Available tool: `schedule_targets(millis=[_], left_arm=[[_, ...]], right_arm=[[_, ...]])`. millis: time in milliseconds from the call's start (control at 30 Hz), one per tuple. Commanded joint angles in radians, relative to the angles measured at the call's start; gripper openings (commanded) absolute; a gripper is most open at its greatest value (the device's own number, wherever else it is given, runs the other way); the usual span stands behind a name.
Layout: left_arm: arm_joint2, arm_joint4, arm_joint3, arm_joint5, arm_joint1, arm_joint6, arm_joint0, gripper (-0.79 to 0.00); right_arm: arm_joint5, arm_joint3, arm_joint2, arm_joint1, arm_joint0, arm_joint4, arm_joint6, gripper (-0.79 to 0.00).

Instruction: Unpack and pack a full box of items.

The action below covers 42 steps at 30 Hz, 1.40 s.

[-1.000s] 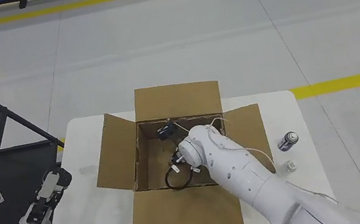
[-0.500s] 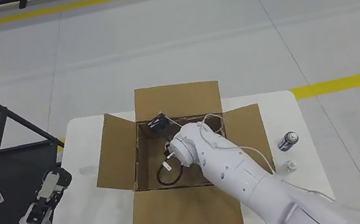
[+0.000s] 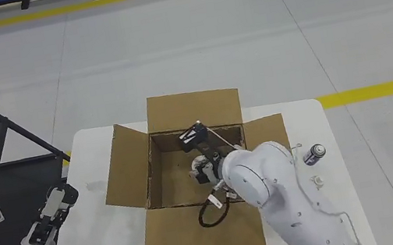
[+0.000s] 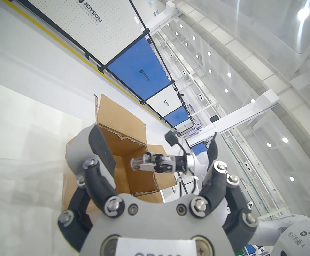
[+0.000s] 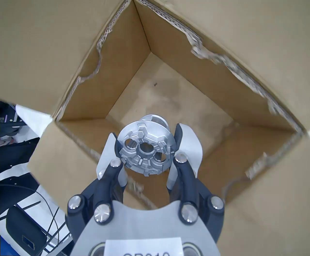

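Top view: an open cardboard box (image 3: 193, 111) stands on the white table (image 3: 110, 237), flaps spread. The right gripper (image 3: 203, 170) is over the box opening. The left gripper (image 3: 59, 199) is off the table's left edge, well apart from the box. A dark can (image 3: 314, 154) and a small white bottle (image 3: 317, 180) stand on the table just right of the box.

Left wrist view: the left gripper's jaws are spread wide with nothing between them; the box lies beyond.

Right wrist view: the right gripper's jaws are clamped on a round metal hub (image 5: 145, 151), which hangs above the box floor.
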<state>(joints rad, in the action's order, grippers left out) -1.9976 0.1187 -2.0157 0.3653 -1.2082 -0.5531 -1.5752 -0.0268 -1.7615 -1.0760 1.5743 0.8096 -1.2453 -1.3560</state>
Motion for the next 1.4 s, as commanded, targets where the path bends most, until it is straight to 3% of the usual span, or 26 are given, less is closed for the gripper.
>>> schedule_targets(millis=[0, 100, 767, 867, 1033, 1367], left_arm=[[0.0, 0.0, 0.0, 0.0, 0.0, 0.0, 0.0, 0.0], [0.0, 0.0, 0.0, 0.0, 0.0, 0.0, 0.0, 0.0], [0.0, 0.0, 0.0, 0.0, 0.0, 0.0, 0.0, 0.0], [0.0, 0.0, 0.0, 0.0, 0.0, 0.0, 0.0, 0.0], [0.0, 0.0, 0.0, 0.0, 0.0, 0.0, 0.0, 0.0], [0.0, 0.0, 0.0, 0.0, 0.0, 0.0, 0.0, 0.0]], right_arm=[[0.007, -0.189, -0.049, -0.014, 0.112, -0.028, -0.026, -0.785], [-0.011, -0.307, -0.082, -0.025, 0.19, -0.079, -0.043, -0.785], [-0.035, -0.319, -0.118, -0.027, 0.208, -0.038, -0.002, -0.785], [-0.053, -0.405, -0.205, -0.034, 0.252, 0.009, -0.009, -0.785], [-0.045, -0.588, -0.416, -0.054, 0.411, 0.095, -0.016, -0.785], [-0.064, -0.548, -0.882, -0.075, 0.664, 0.391, 0.107, -0.785]])
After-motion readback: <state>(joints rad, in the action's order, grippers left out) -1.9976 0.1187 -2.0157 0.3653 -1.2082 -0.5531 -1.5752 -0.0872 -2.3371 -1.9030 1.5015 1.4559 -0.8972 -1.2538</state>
